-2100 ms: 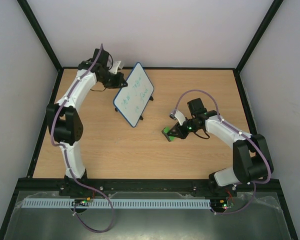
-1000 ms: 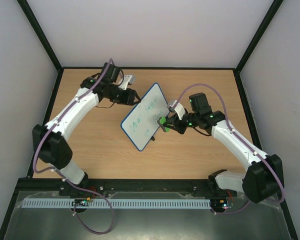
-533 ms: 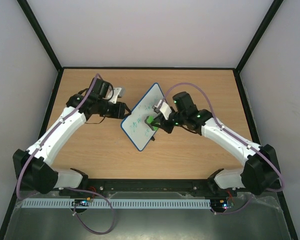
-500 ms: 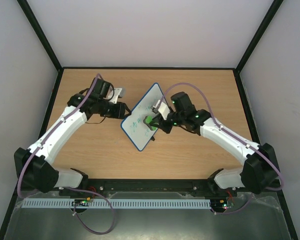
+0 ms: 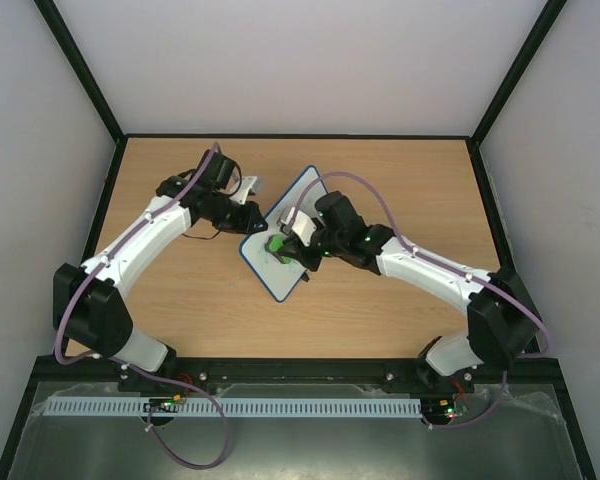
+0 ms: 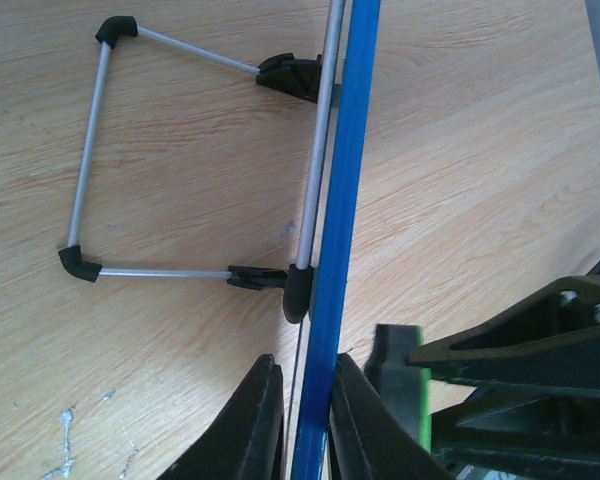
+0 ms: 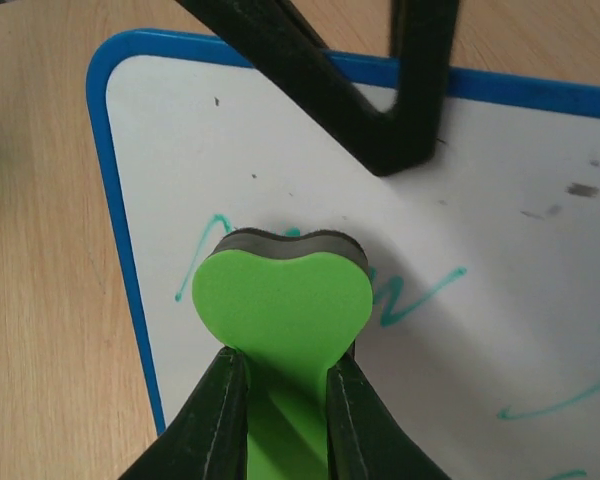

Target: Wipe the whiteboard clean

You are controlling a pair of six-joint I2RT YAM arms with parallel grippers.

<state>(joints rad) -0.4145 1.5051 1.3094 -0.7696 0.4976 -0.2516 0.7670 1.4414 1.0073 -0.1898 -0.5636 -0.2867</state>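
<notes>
The board (image 7: 280, 140) stands propped on its wire stand (image 6: 90, 160), straight ahead of the right gripper (image 7: 283, 365). It touches the eraser (image 7: 280, 300), which that gripper's jaws pinch narrowly by its green back. The eraser's dark pad presses on the white face near one short end.

From that gripper the board's long axis runs crosswise, and most of the green writing (image 7: 420, 295) lies to its right. I judge the wipe must travel rightward along that axis. The face points at the right gripper and leans upward, with the stand behind it.

The left gripper (image 6: 305, 430) meets the board edge-on. Its fingers are nipped close on either side of the blue frame (image 6: 345, 150), and the long edge runs straight away ahead of it. Both arms touch the board, but only the right faces the writing.
</notes>
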